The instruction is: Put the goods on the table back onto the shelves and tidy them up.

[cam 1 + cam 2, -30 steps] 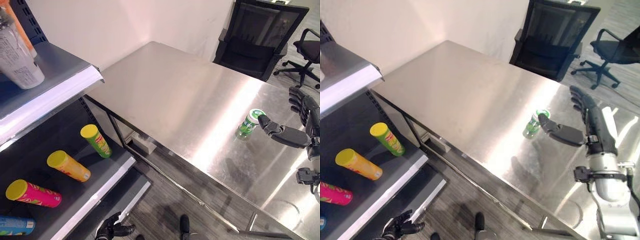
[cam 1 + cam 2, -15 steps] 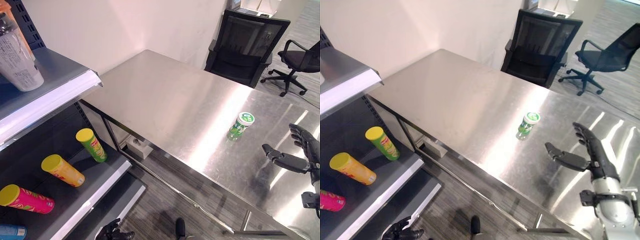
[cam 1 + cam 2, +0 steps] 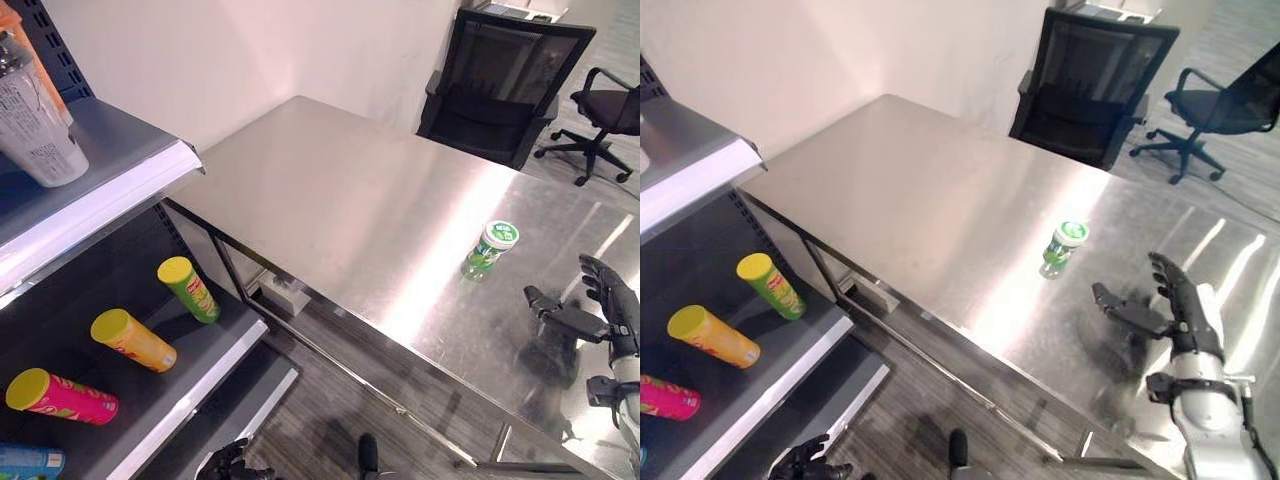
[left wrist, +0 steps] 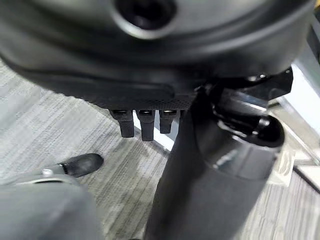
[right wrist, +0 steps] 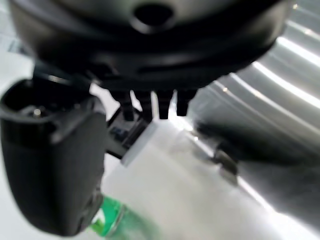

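A small green can (image 3: 488, 250) with a green-and-white lid stands upright on the steel table (image 3: 330, 190), right of the middle. My right hand (image 3: 606, 311) hovers over the table a short way nearer than the can. It is open, fingers straight and thumb stretched toward the can, and touches nothing. The right wrist view shows the can (image 5: 112, 220) past the thumb (image 5: 50, 170). My left hand (image 3: 232, 462) hangs low by the floor in front of the shelf, fingers relaxed and holding nothing.
The shelf unit (image 3: 190, 395) stands at the left. On its lower board stand a green tube (image 3: 190, 289), an orange tube (image 3: 133, 340), a pink tube (image 3: 60, 392) and a blue one (image 3: 25, 462). A white bottle (image 3: 35, 120) stands on the upper board. Two black office chairs (image 3: 500, 85) stand behind the table.
A second ago my right hand's thumb was right beside the can. The hand has since drawn back toward me and lower, leaving the can standing. The camera shifted slightly.
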